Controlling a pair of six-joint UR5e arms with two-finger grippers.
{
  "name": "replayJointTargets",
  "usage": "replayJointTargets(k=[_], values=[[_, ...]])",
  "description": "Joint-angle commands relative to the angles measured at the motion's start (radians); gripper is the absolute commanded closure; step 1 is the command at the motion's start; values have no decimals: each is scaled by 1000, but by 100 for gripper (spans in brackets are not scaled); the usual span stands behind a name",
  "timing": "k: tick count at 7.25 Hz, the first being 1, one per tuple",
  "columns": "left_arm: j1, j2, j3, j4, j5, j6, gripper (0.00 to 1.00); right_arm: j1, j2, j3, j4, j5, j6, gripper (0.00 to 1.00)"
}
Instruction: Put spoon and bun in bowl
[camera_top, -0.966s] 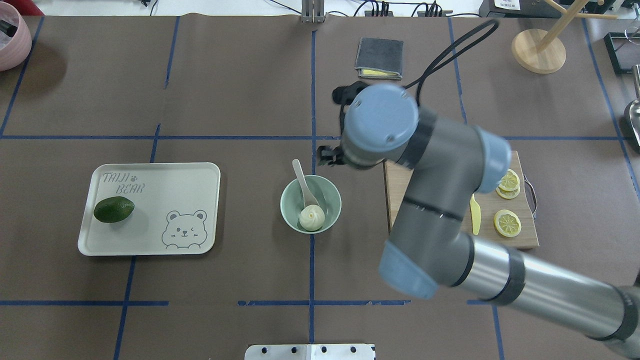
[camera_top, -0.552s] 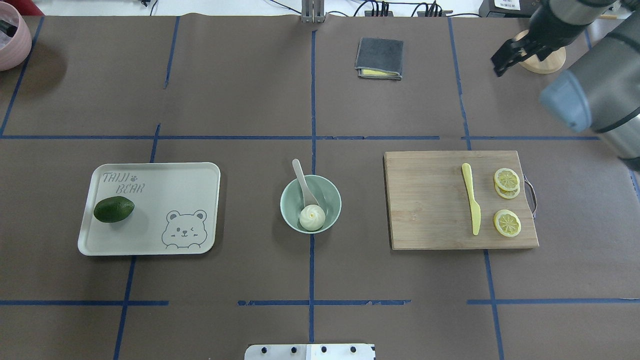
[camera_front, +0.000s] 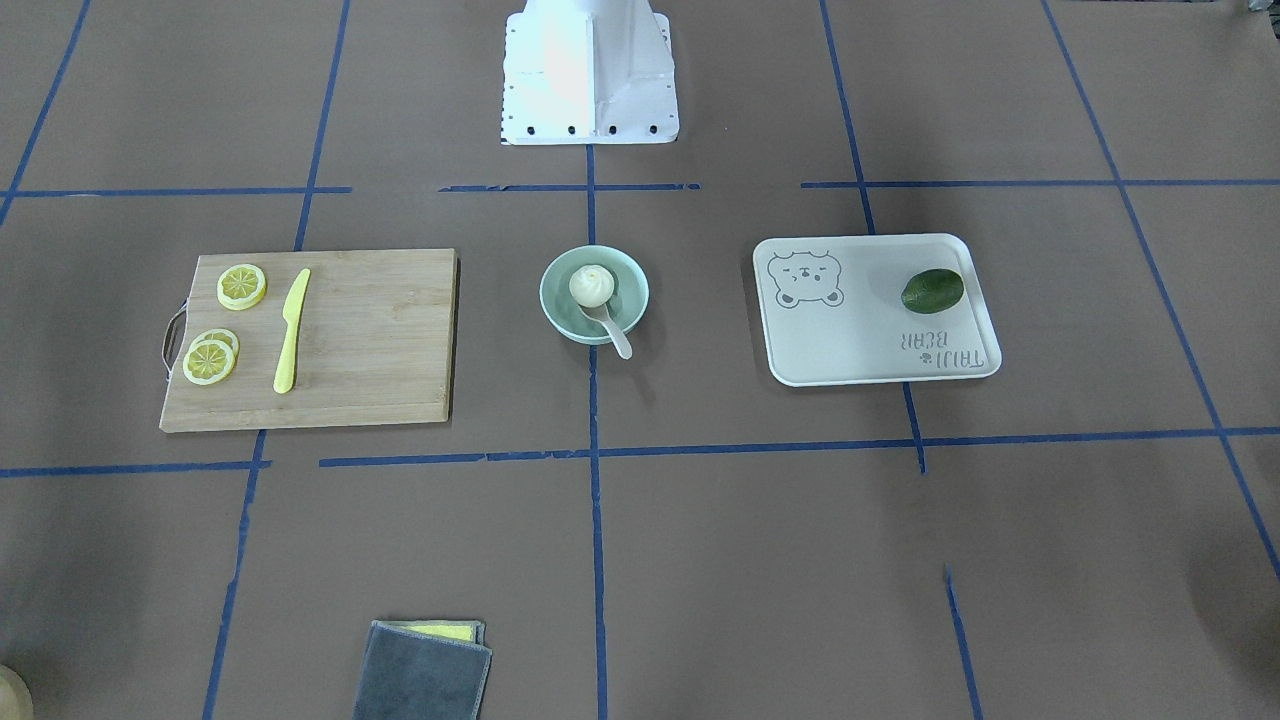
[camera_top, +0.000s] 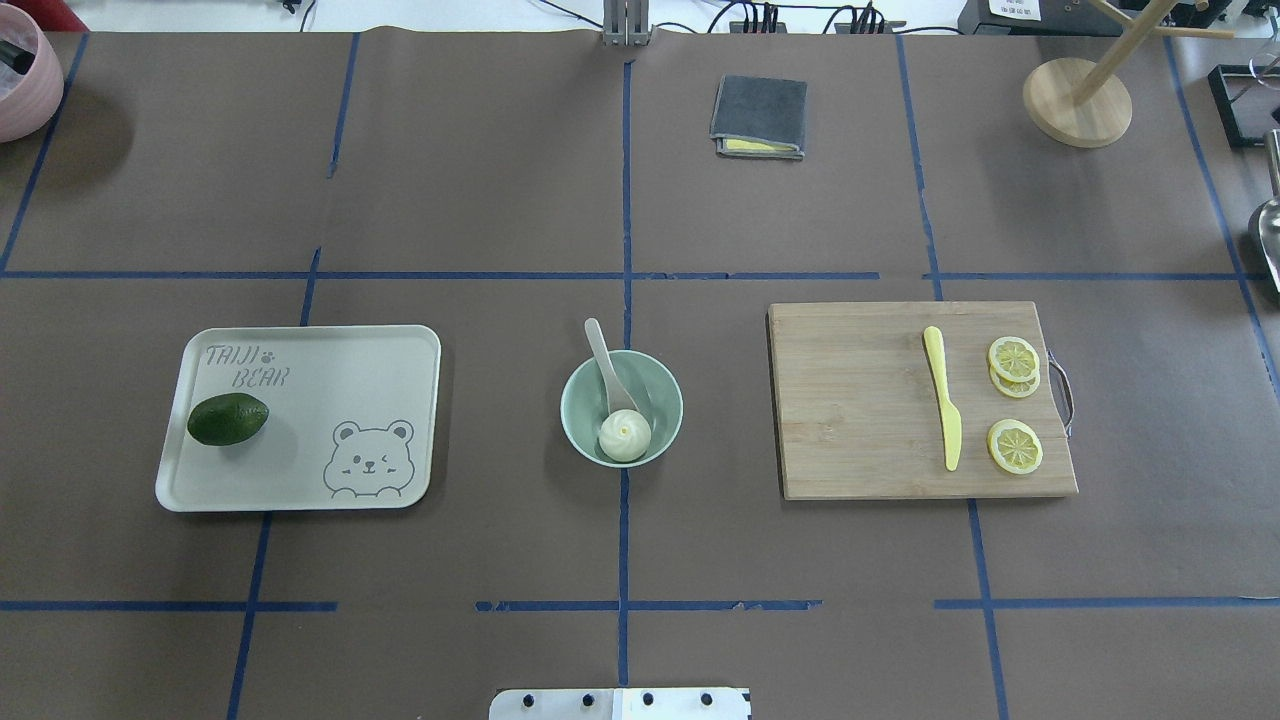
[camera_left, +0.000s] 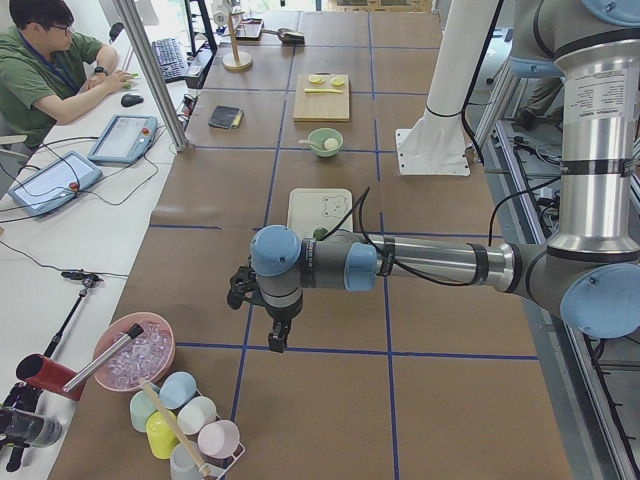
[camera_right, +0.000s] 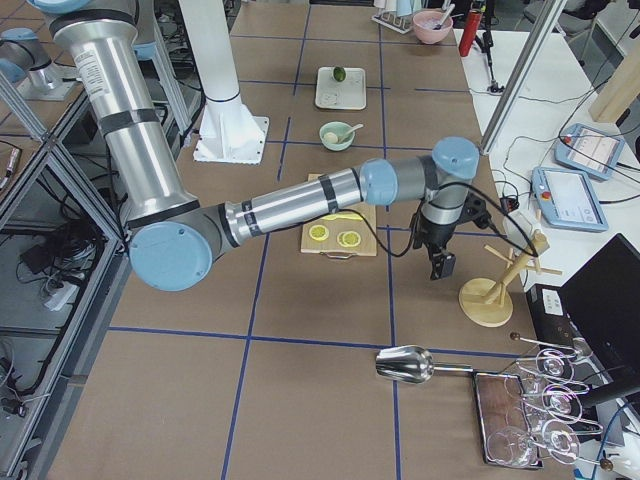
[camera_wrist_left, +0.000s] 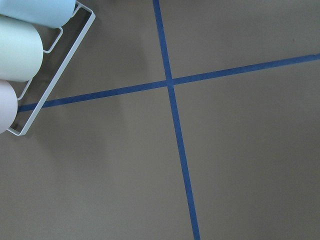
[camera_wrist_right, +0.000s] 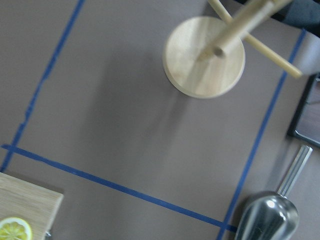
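Note:
The pale mint-green bowl (camera_top: 660, 398) stands at the table's middle. The white pleated bun (camera_top: 624, 437) lies inside it at the near side. The off-white spoon (camera_top: 603, 356) rests with its scoop in the bowl and its handle over the far rim. All three show in the front view too: bowl (camera_front: 560, 292), bun (camera_front: 589, 285), spoon (camera_front: 614, 332). My left gripper (camera_left: 279, 333) shows only in the exterior left view, far from the bowl; it is open. My right gripper (camera_right: 440, 262) shows only in the exterior right view, near a wooden stand; it is open.
A tray (camera_top: 330, 360) with a green avocado (camera_top: 227, 418) lies left of the bowl. A wooden board (camera_top: 850, 400) with a yellow knife (camera_top: 941, 392) and lemon slices (camera_top: 1014, 445) lies right. A grey cloth (camera_top: 758, 115), a wooden stand (camera_top: 1077, 100) and a metal scoop (camera_wrist_right: 267, 217) are farther off.
My right arm, which hung just right of the bowl a second ago, has swung away to the far right and left the overhead view. Bowl, bun and spoon have not moved.

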Motion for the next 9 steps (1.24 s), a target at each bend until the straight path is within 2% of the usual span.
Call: replayJointTargets(k=[1, 2, 3, 4, 5, 6, 9], values=[[0, -1, -3, 0, -3, 0, 0, 103, -219, -75, 333, 14, 5, 0], [1, -1, -1, -3, -3, 0, 0, 126, -218, -85, 324, 127, 25, 0], [1, -3, -1, -5, -2, 0, 0, 155, -178, -73, 239, 140, 27, 0], [1, -1, 3, -5, 6, 0, 0, 155, -108, -61, 87, 111, 19, 0], [1, -1, 3, -3, 4, 0, 0, 142, -89, -59, 51, 47, 2, 0], [1, -1, 0, -3, 4, 0, 0, 140, -112, -62, 52, 18, 1, 0], [1, -1, -3, -5, 0, 0, 0, 97, -138, -67, 48, 24, 13, 0]])
